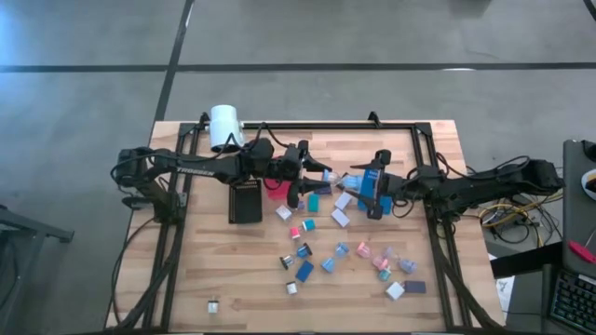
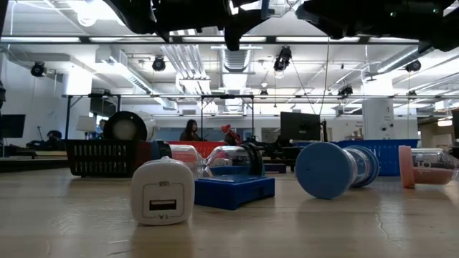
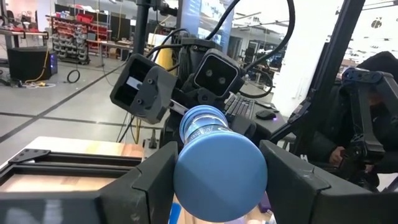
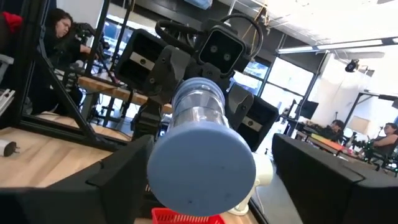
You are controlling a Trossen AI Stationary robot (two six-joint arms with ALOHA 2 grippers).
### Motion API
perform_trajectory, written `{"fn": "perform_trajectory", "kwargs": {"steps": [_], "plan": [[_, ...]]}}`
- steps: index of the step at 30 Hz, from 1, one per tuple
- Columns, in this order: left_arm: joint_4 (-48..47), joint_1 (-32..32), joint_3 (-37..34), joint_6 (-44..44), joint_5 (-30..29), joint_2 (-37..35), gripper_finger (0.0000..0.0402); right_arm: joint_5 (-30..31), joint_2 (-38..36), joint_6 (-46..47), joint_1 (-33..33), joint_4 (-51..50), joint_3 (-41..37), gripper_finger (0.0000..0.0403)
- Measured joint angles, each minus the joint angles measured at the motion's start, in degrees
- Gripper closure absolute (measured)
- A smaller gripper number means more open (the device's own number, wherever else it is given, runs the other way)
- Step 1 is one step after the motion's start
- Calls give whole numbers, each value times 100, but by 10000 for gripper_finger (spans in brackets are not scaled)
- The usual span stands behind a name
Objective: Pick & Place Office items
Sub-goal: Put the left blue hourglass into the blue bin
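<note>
Office items, loose lot: one blue-capped sand timer, clear waisted body between two round blue end caps, held in the air between both arms, above the scattered pieces (image 1: 340, 251) on the bench (image 1: 251, 279). Left gripper (image 3: 221, 180) has its jaws closed against one blue cap; right gripper (image 4: 202, 165) faces it from the far end, with jaws either side of the other cap, though whether they press on it cannot be told. Handling, by judgement: light, rigid plastic, smooth and likely slippery on the round cap rim; body possibly thin-walled. Best hold: across the cap's width or on the waisted body. Landmark: white cylinder (image 1: 224, 127), at the bench's far left; sand timer lies well to its right, near mid-bench.
</note>
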Motion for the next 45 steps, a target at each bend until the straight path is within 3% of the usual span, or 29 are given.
{"fn": "perform_trajectory", "kwargs": {"steps": [10, 18, 20, 26, 31, 35, 38, 45], "plan": [[-73, 10, -4, 43, -4, 0, 200, -44, 65, -24, 0, -18, 0, 204], [-88, 9, -6, 66, -3, -27, 200, -46, 52, -3, 0, -14, -2, 211], [-119, 9, -6, 66, 36, -65, 176, -46, 50, 24, 0, -13, -2, 211], [-912, 20, -9, 308, 190, -689, 48, -42, 33, 82, 0, -32, -9, 211], [-2573, 16, -11, 551, 190, -1681, 25, -83, 33, 113, 13, -26, -13, 211], [-3462, -58, -378, 789, -92, -2603, 52, -94, 33, 150, 11, -26, -15, 211], [-3535, -49, -981, 890, -306, -3400, 94, -134, 33, 178, 13, -26, -15, 211], [-2990, -7, -2587, 842, -428, -5242, 261, -313, 33, 323, 13, -26, -17, 211]]}}
